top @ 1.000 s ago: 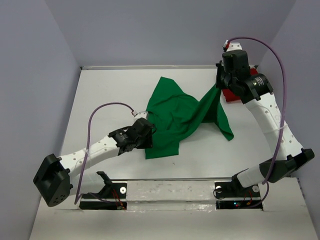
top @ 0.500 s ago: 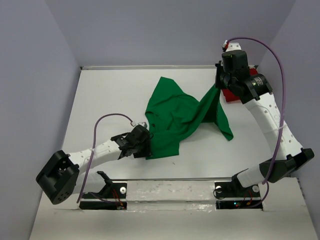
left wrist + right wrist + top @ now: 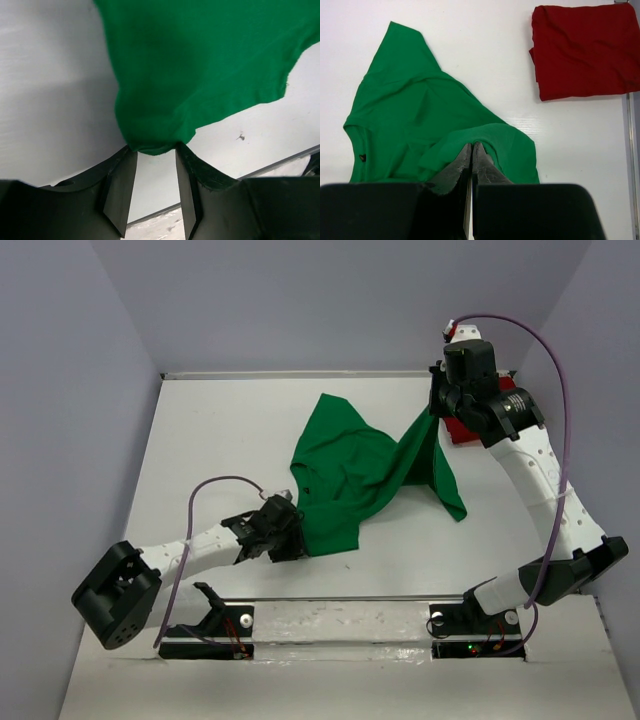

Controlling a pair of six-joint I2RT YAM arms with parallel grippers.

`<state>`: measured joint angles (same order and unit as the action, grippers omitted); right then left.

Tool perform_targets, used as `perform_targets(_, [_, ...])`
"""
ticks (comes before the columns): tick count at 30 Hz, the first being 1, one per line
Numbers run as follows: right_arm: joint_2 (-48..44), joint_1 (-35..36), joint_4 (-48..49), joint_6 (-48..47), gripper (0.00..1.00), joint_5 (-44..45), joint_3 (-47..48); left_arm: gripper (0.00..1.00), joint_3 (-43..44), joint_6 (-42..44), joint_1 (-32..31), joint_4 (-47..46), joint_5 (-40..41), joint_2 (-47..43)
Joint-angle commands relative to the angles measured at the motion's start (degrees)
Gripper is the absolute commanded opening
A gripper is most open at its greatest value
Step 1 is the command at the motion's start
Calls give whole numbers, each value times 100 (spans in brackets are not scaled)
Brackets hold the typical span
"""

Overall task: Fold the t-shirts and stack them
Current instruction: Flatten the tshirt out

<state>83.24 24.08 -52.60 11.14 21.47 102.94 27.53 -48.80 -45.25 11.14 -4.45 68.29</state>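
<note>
The green t-shirt [image 3: 350, 468] lies spread and rumpled in the middle of the table. Its right part is lifted in a peak by my right gripper [image 3: 437, 412], which is shut on a fold of the cloth [image 3: 471, 146]. The dark red t-shirt [image 3: 585, 50] lies folded at the far right, mostly hidden behind the right arm in the top view [image 3: 462, 432]. My left gripper [image 3: 291, 541] sits low at the green shirt's near-left corner. Its jaws stand apart, and the rounded corner of cloth [image 3: 150, 142] lies just at the fingertips [image 3: 122, 175].
The white table [image 3: 200, 440] has grey walls at the left, back and right. A metal strip [image 3: 340, 615] with both arm bases runs along the near edge. The left arm's cable [image 3: 215, 485] loops above the table.
My left arm has slid back toward the near edge, down the green shirt's left side to its near-left corner. The right gripper and the lifted fold have stayed put.
</note>
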Motion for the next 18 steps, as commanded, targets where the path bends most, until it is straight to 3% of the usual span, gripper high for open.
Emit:
perform_targets(1, [-194,45,303,-50,0,-73,16,50,-11,45,8,-234,-118,474])
perform_targets(8, [-265,45,294,-85,0,-12,-19,49,147,195,8,-375,-74,826])
perform_targets(13, [-238,45,303,-68,0,-38,-45,41,51,177,8,-446,-30,843])
perform_targets(14, [-238,45,320,-68,0,-73,-54,38,51,186,8,-446,-30,844])
perform_targets(18, [-186,45,338,-50,0,-144,-28,1,7,177,8,-481,-39,844])
